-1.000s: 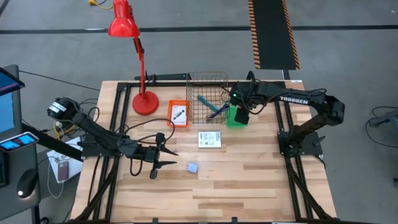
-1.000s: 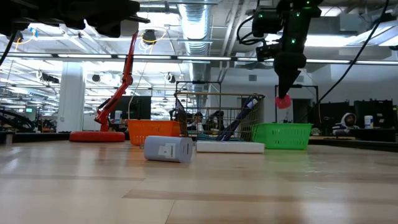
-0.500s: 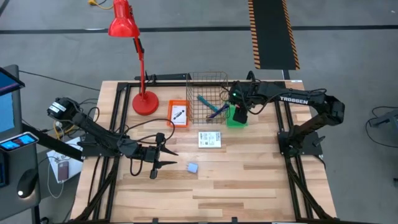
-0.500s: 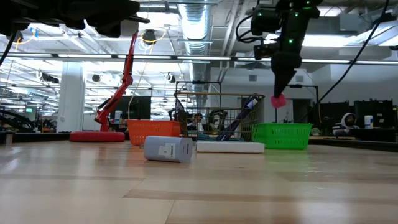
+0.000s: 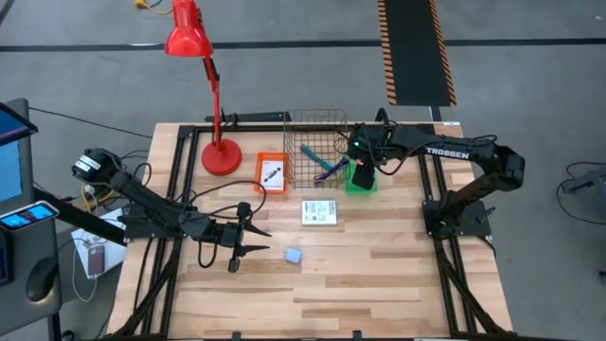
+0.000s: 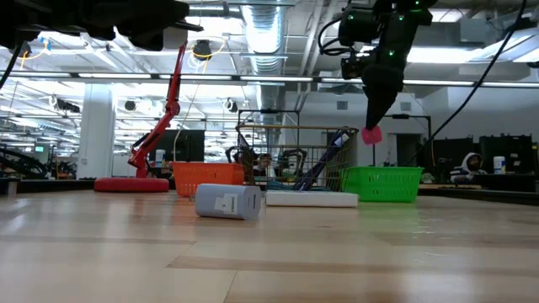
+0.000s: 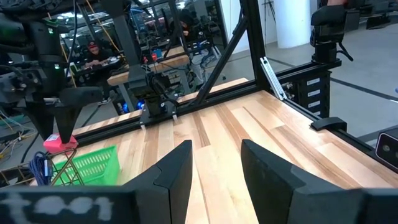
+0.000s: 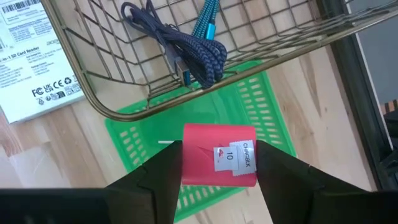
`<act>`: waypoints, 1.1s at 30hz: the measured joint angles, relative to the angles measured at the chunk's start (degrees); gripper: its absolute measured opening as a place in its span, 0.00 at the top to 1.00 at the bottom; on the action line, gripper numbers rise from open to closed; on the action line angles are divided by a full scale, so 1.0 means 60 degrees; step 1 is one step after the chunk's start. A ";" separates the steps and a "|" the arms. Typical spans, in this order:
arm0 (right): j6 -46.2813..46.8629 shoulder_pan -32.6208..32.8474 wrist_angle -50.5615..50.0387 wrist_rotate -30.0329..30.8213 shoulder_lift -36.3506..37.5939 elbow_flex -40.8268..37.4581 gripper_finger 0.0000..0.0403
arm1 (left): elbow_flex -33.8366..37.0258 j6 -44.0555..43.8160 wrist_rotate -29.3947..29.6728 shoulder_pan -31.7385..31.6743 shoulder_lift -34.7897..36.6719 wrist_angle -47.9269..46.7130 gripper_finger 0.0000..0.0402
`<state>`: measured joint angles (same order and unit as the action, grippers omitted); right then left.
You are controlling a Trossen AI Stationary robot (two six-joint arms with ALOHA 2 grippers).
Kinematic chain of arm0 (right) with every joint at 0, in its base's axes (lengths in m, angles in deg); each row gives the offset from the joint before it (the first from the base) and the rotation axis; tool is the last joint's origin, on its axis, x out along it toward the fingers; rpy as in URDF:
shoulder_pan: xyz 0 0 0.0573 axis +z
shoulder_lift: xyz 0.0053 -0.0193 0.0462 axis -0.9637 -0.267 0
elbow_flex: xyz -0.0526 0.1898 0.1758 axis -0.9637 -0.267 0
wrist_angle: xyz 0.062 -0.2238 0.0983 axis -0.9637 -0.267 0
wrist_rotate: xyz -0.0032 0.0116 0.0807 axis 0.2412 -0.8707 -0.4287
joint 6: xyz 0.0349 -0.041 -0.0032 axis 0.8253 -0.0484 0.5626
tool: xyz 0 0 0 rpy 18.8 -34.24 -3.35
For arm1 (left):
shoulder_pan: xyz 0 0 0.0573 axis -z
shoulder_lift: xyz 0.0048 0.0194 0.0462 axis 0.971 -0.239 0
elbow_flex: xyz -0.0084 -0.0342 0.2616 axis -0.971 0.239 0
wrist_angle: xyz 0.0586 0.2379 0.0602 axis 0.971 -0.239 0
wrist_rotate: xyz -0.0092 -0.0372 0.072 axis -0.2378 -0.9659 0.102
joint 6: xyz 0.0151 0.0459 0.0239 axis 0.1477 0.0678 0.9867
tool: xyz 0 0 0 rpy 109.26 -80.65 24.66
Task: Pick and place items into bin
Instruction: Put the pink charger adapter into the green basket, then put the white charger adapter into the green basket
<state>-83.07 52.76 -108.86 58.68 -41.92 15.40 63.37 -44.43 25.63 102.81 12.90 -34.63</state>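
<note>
We saw the right gripper [image 8: 219,163] clamped across a small red labelled block [image 8: 219,163] above the green basket [image 8: 134,152]; it seemed light, rigid, best pinched flat-sided.

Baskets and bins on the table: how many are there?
3: an orange plastic bin near the lamp base, a wire mesh basket in the middle, and a green plastic basket beside it, under the right gripper.
</note>
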 joint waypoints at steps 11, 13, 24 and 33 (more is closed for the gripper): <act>0.0011 0.0000 0.0015 0.0004 0.0000 0.0000 0.47 | 0.0002 -0.0142 0.0000 -0.0001 0.0000 -0.0015 0.68; 0.0010 0.0000 0.0015 0.0006 0.0000 0.0000 0.46 | 0.0002 -0.0142 0.0000 0.0000 0.0000 -0.0015 0.68; -0.0005 0.0004 -0.0093 0.0011 0.0000 0.0000 0.48 | 0.0002 -0.0171 0.0000 0.0000 0.0000 -0.0015 0.68; 0.0244 0.0447 -0.0736 0.0029 0.0000 -0.0004 0.48 | 0.0006 -0.0255 -0.0781 0.0002 -0.0004 -0.0259 0.68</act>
<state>-81.61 55.44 -113.27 58.86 -41.92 15.37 63.41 -45.96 20.95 102.82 12.88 -36.19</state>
